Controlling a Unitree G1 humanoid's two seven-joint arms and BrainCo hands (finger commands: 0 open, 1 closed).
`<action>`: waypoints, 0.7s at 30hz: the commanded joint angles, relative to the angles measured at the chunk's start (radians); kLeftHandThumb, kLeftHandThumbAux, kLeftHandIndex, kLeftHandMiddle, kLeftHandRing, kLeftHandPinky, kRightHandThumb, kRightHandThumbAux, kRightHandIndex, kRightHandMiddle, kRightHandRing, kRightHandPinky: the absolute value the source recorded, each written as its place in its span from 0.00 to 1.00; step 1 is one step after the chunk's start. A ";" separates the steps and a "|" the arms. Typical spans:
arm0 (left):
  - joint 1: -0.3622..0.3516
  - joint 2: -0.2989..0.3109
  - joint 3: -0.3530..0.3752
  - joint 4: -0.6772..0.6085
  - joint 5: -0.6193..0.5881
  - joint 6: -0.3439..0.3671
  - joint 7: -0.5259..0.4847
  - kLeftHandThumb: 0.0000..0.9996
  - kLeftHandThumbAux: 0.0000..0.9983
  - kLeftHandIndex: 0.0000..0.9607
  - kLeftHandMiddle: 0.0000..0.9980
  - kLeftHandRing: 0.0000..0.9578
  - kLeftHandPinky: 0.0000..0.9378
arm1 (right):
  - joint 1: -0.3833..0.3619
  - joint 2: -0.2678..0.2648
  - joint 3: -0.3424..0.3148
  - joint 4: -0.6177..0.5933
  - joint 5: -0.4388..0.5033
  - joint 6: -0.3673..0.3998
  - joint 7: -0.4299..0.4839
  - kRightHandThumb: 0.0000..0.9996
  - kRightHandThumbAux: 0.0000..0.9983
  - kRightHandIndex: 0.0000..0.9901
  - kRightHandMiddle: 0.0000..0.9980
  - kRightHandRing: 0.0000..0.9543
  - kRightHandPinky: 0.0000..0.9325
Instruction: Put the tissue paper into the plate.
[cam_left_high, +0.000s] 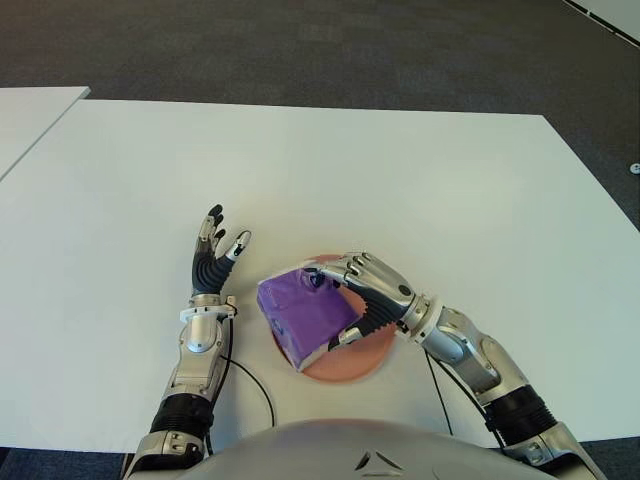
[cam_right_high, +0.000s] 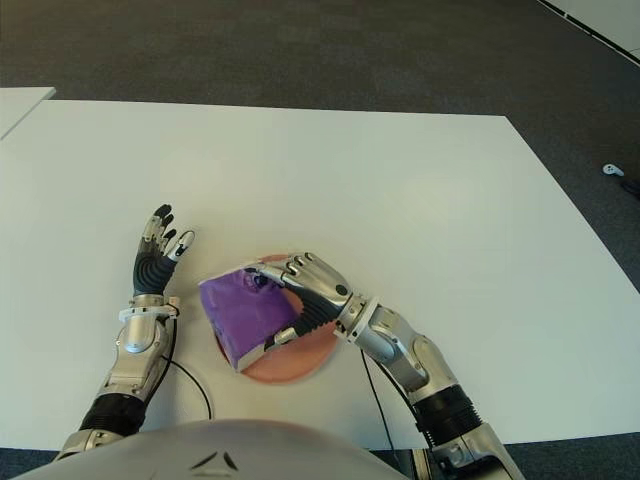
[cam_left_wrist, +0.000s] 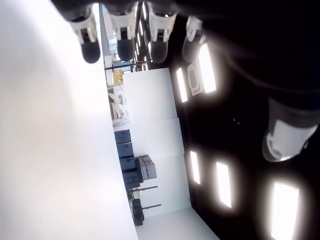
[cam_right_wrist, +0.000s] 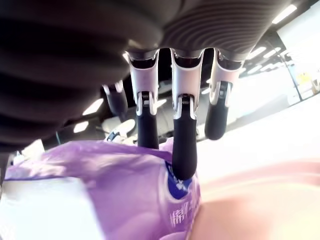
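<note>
Purple tissue pack (cam_left_high: 305, 315) sitting tilted on the pink plate (cam_left_high: 355, 366), covering the plate's 9 to 12 o'clock portion and overhanging its rim toward 9 o'clock. Plate near the table's (cam_left_high: 400, 180) front edge, roughly centred before the robot.

Right hand (cam_left_high: 365, 290) at the pack's 3 o'clock side, fingers (cam_right_wrist: 184, 145) draped over the top face, thumb under the pack's near corner; opening to let go of the pack. Right wrist view: fingertips pressing into the purple wrapper beside a dark blue printed patch with white characters, not readable. White end panel of the pack visible at its 6 o'clock corner.

Left hand (cam_left_high: 212, 262) at the plate's 9 o'clock, just beside the pack but apart from it, fingers (cam_left_wrist: 91, 42) extended and spread, pointing toward 12 o'clock, holding nothing. Contact with the table not determinable.

Black cables (cam_left_high: 250, 385) trailing across the table from both forearms toward the front edge.
</note>
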 joint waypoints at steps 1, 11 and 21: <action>0.062 0.001 -0.004 0.055 0.010 0.020 -0.015 0.00 0.48 0.00 0.00 0.00 0.00 | 0.013 -0.014 0.014 -0.006 -0.022 0.030 0.028 0.09 0.44 0.00 0.01 0.00 0.00; 0.054 0.003 0.003 0.070 -0.004 0.014 -0.026 0.00 0.48 0.00 0.00 0.00 0.00 | 0.013 -0.018 0.010 0.024 -0.017 0.037 0.003 0.12 0.44 0.00 0.00 0.00 0.00; 0.049 0.004 0.007 0.077 -0.017 0.012 -0.039 0.00 0.49 0.00 0.00 0.00 0.00 | 0.025 -0.017 0.000 0.027 -0.017 0.035 -0.043 0.13 0.47 0.00 0.00 0.00 0.00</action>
